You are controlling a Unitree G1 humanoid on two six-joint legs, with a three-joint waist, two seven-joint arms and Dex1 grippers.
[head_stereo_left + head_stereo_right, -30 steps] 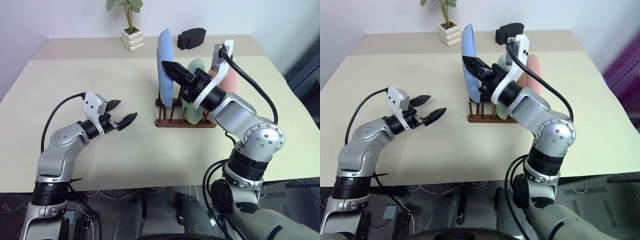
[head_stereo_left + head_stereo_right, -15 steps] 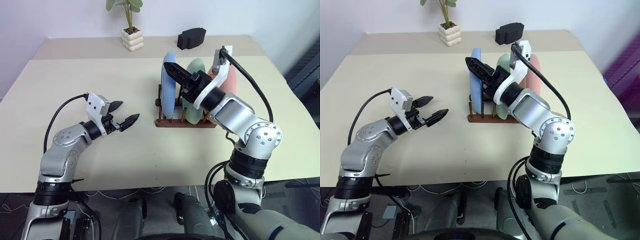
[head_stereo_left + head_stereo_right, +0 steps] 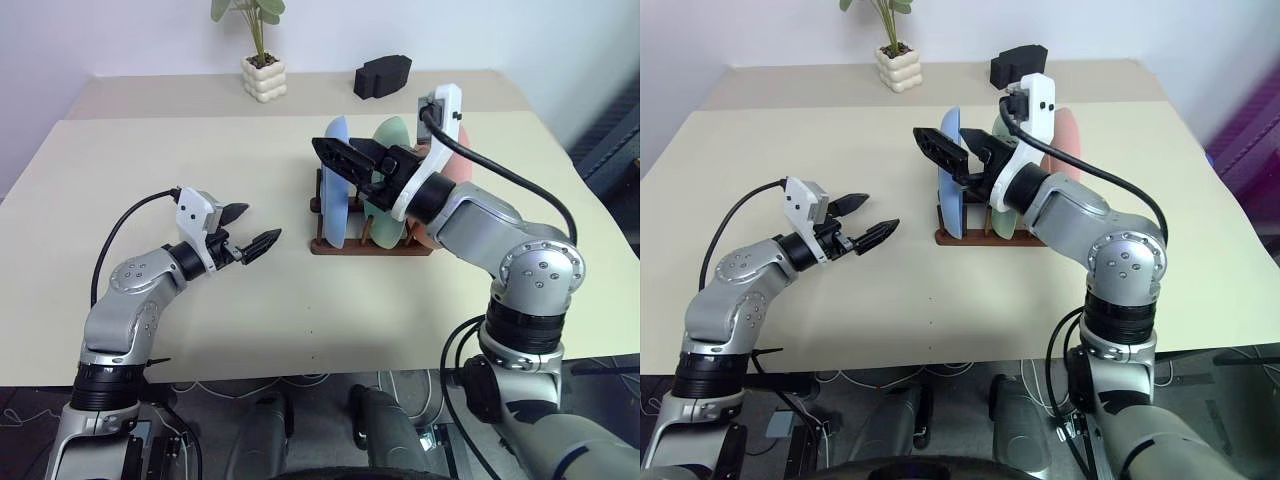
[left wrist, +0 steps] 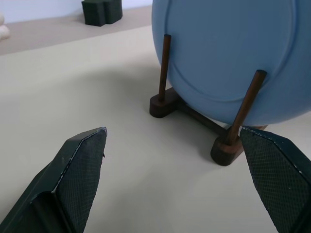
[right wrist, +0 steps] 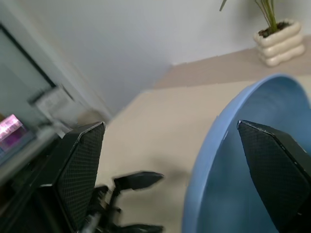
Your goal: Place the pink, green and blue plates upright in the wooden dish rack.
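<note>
Blue plate (image 3: pixel 335 180) sits in the rack (image 3: pixel 365 243) — with your right gripper (image 3: pixel 952 160) open, back straight off, don't nudge it

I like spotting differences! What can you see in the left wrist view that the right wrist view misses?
Left wrist view alone: the rack's brown pegs and base, and a black block far back. Right wrist view alone: a plant pot and the left gripper lower down. Both share the blue plate, the beige table, and a pair of black jaws standing wide open.
</note>
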